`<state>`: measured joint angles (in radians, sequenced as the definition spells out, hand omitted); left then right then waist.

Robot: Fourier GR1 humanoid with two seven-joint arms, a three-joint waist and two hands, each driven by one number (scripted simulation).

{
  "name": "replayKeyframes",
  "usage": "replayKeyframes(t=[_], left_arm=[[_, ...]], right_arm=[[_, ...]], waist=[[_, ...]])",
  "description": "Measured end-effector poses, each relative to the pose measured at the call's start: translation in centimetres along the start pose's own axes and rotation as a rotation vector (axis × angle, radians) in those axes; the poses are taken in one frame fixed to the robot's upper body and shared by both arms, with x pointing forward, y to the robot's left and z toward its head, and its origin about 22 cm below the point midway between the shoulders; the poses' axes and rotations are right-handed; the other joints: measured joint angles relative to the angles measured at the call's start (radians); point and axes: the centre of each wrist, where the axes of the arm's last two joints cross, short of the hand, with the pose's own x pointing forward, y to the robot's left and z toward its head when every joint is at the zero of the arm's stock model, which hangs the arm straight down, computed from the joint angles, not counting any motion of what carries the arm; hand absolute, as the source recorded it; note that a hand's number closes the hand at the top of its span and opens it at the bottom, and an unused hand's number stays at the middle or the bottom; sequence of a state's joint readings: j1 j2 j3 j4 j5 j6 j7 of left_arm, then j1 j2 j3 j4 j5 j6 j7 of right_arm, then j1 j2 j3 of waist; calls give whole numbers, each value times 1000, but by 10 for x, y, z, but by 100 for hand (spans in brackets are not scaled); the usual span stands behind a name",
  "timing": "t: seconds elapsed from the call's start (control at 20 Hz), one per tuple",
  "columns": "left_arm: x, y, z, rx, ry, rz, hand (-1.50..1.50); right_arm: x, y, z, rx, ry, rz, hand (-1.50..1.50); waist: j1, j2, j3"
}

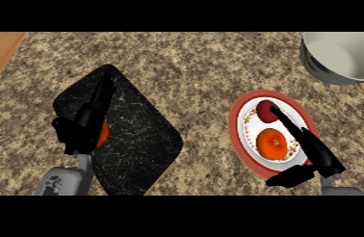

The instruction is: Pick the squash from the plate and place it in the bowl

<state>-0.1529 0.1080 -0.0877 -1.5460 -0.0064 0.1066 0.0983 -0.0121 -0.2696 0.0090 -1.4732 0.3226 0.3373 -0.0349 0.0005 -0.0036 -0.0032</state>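
**Two robot hands over a speckled worktop, one above a plate of produce**

Head view, looking steeply down: a brown-and-tan speckled worktop (pixel 192 67) fills the scene; a strip of orange-brown surface (pixel 8 46) shows at the upper left corner.

At the right, a round plate (pixel 250 156) with a red rim and a white patterned centre lies on the worktop; on it sits a round orange squash (pixel 272 142), and just above that a smaller dark red item (pixel 265 111) (what it is cannot be told); the two lie close together on the plate.

The right robot hand (pixel 313 151) comes in from the lower right and stretches diagonally across the plate; its fingers are straight and held together, their tip reaching the dark red item; the thumb (pixel 288 179) juts out to the left near the plate's lower rim; the hand passes just to the right of the squash and grasps nothing.

At the upper right corner stands a grey bowl (pixel 316 67) with a pale inside, cut off by the edge, well apart from the plate.

At the left lies a black marbled board (pixel 138 135) with rounded corners; the left robot hand (pixel 84 127) lies over it with fingers extended toward the upper right; a patch of orange (pixel 104 134) shows beside the palm, mostly hidden; whether the hand grips it cannot be told.
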Motion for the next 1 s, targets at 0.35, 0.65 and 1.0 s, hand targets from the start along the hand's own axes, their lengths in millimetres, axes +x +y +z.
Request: replayKeyframes(t=[0.35,0.65,1.0], left_arm=[[-1,0,8,-6,-4,0,0],[1,-2,7,1,-4,4,0],[-3,-10,5,-18,-4,4,0]], right_arm=[[-5,3,-8,56,-54,64,150],[-6,13,-6,96,-156,165,150],[33,3,-54,-196,-23,31,150]], waist=[[-3,-7,-7],[-4,-11,-11],[16,-1,-8]])
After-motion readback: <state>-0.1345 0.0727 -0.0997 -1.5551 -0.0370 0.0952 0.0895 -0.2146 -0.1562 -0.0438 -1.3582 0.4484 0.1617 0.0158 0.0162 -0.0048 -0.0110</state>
